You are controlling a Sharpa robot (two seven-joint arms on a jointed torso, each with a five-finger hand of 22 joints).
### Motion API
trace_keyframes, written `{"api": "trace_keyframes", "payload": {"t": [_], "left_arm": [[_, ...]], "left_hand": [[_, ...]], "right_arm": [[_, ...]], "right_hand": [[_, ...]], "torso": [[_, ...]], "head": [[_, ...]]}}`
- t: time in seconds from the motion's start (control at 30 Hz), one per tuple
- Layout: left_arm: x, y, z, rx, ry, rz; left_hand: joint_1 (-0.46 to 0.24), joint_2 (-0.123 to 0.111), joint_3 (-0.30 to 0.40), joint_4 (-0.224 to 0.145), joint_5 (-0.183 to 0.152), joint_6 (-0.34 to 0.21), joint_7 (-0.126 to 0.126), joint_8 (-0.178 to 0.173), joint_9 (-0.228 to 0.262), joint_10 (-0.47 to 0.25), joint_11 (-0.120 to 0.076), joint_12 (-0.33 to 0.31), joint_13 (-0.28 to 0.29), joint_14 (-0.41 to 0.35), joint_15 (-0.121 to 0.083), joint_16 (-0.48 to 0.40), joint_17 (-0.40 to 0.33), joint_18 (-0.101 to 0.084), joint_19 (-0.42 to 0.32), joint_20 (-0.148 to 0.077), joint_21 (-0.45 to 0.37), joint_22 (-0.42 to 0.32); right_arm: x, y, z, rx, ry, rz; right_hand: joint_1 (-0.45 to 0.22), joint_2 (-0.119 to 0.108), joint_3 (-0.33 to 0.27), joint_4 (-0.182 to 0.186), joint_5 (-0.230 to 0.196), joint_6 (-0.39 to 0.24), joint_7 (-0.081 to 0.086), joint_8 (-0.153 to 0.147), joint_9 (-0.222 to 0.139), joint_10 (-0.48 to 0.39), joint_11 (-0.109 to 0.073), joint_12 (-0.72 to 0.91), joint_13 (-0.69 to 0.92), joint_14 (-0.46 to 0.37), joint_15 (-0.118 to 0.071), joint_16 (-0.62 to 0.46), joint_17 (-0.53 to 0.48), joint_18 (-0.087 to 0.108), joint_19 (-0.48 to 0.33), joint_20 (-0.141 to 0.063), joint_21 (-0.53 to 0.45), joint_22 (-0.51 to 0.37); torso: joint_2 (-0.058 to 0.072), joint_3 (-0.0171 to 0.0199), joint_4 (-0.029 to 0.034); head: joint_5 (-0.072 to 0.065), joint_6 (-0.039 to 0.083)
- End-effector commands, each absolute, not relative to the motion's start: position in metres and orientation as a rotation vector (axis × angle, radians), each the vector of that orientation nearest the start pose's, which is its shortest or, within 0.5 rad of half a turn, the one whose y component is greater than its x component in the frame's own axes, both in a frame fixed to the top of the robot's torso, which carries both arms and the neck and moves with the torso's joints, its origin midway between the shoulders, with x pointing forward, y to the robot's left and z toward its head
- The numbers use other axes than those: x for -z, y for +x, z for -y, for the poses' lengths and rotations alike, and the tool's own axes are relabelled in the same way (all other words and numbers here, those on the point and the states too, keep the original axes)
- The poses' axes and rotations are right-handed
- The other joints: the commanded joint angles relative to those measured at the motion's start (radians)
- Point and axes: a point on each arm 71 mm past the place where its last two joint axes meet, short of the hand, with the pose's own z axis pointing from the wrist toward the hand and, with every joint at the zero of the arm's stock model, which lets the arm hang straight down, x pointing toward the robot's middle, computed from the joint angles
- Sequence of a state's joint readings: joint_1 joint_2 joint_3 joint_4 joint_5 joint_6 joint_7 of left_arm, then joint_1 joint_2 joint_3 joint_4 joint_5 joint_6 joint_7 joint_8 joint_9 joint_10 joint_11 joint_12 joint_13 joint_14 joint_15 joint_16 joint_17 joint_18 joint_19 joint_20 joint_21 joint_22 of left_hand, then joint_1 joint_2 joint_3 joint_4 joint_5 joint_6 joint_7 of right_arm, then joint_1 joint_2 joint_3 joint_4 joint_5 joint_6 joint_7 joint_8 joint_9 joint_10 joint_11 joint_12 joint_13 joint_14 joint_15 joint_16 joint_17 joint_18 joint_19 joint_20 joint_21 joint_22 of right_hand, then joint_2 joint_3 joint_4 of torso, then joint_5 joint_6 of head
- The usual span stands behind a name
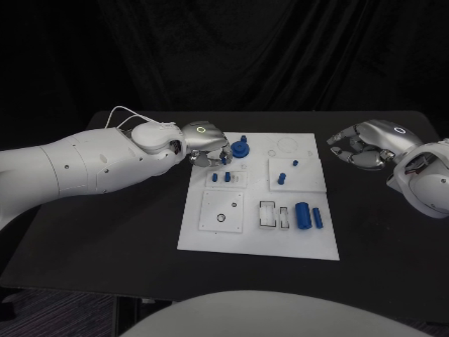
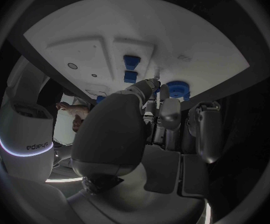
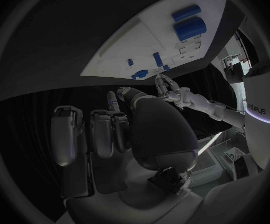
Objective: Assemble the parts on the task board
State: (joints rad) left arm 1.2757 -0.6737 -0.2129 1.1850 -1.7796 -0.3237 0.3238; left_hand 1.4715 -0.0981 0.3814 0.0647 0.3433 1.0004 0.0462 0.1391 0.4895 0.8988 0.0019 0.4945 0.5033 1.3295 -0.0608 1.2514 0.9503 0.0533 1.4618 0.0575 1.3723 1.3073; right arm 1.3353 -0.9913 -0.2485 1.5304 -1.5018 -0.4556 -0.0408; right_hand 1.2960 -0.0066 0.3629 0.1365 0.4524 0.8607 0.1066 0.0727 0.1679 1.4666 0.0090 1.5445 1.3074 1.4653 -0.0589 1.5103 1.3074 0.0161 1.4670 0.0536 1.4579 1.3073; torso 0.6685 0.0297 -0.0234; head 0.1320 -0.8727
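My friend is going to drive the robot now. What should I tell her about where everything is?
Left hand: over the task board's far left corner, fingers down beside the blue round part; whether it grips anything cannot be told.
Right hand: off the board's right side, above the black table, fingers curled, holding nothing.
On the board: two small blue pegs on the left, two more right of them, and two blue cylinders lying loose near the right edge.
Left to do: the cylinders, at least, look unplaced.
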Motion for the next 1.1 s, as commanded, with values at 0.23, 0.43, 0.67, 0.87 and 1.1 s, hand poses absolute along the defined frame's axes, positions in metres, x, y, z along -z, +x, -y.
{"api": "trace_keyframes", "payload": {"t": [0.23, 0.43, 0.67, 0.87, 1.1], "left_arm": [[0.2295, 0.5156, -0.1905, 0.615, 0.846, -1.591], [0.2329, 0.515, -0.1899, 0.615, 0.844, -1.599], [0.2341, 0.5147, -0.1877, 0.617, 0.844, -1.6], [0.2345, 0.515, -0.1867, 0.614, 0.841, -1.601], [0.2346, 0.5163, -0.1875, 0.604, 0.832, -1.599]], "left_hand": [[-0.006, -0.006, 0.006, -0.003, -0.001, -0.007, 0.001, -0.006, -0.001, 0.005, 0.002, -0.011, -0.004, -0.005, 0.004, -0.009, -0.007, -0.006, 0.001, 0.0, -0.007, 0.201], [-0.006, -0.007, 0.006, -0.002, -0.002, -0.008, 0.001, -0.007, -0.002, 0.006, 0.002, -0.012, -0.005, -0.005, 0.004, -0.01, -0.008, -0.005, 0.001, 0.0, -0.008, 0.201], [-0.007, -0.007, 0.007, -0.002, -0.002, -0.009, 0.0, -0.009, -0.002, 0.008, 0.002, -0.013, -0.005, -0.006, 0.004, -0.01, -0.008, -0.005, 0.0, 0.0, -0.008, 0.201], [-0.006, -0.005, 0.009, -0.004, -0.003, -0.012, -0.001, -0.012, -0.003, 0.013, 0.002, -0.014, -0.007, -0.005, 0.004, -0.009, -0.007, -0.006, 0.002, 0.0, -0.006, 0.202], [-0.004, -0.004, 0.011, -0.005, -0.002, -0.013, -0.002, -0.014, -0.003, 0.017, 0.003, -0.015, -0.008, -0.005, 0.004, -0.009, -0.007, -0.006, 0.002, 0.0, -0.005, 0.202]], "right_arm": [[0.1844, 0.4749, 0.2751, -0.48, -0.221, -1.595], [0.1844, 0.4748, 0.2759, -0.478, -0.219, -1.596], [0.1845, 0.4751, 0.2752, -0.479, -0.22, -1.596], [0.1845, 0.4752, 0.2747, -0.48, -0.221, -1.595], [0.1846, 0.4752, 0.2753, -0.478, -0.22, -1.596]], "right_hand": [[-0.011, 0.002, 0.008, 0.0, 0.005, 0.007, 0.001, -0.003, -0.002, 0.068, -0.002, -0.006, 0.228, 0.082, 0.001, -0.006, 0.168, 0.015, 0.044, -0.001, -0.006, 0.222], [-0.011, 0.002, 0.008, 0.0, 0.005, 0.007, 0.001, -0.003, -0.002, 0.068, -0.002, -0.006, 0.228, 0.082, 0.001, -0.006, 0.168, 0.015, 0.044, -0.001, -0.006, 0.222], [-0.011, 0.002, 0.008, -0.001, 0.005, 0.007, 0.001, -0.003, -0.002, 0.068, -0.002, -0.006, 0.228, 0.082, 0.001, -0.006, 0.168, 0.015, 0.044, -0.001, -0.007, 0.222], [-0.011, 0.002, 0.008, -0.001, 0.005, 0.007, 0.001, -0.003, -0.002, 0.068, -0.002, -0.006, 0.228, 0.082, 0.001, -0.006, 0.168, 0.015, 0.044, -0.001, -0.007, 0.222], [-0.011, 0.002, 0.008, -0.001, 0.005, 0.007, 0.001, -0.003, -0.002, 0.068, -0.002, -0.006, 0.228, 0.082, 0.001, -0.006, 0.168, 0.015, 0.044, -0.001, -0.007, 0.222]], "torso": [[0.0, -0.0002, -0.0006], [0.001, -0.0008, -0.0001], [0.001, -0.0008, 0.0], [0.0, -0.0004, 0.0], [0.0, -0.0005, -0.0005]], "head": [[-0.002, 0.0], [-0.003, 0.0], [0.0, 0.0], [0.001, 0.0], [0.002, 0.0]]}}
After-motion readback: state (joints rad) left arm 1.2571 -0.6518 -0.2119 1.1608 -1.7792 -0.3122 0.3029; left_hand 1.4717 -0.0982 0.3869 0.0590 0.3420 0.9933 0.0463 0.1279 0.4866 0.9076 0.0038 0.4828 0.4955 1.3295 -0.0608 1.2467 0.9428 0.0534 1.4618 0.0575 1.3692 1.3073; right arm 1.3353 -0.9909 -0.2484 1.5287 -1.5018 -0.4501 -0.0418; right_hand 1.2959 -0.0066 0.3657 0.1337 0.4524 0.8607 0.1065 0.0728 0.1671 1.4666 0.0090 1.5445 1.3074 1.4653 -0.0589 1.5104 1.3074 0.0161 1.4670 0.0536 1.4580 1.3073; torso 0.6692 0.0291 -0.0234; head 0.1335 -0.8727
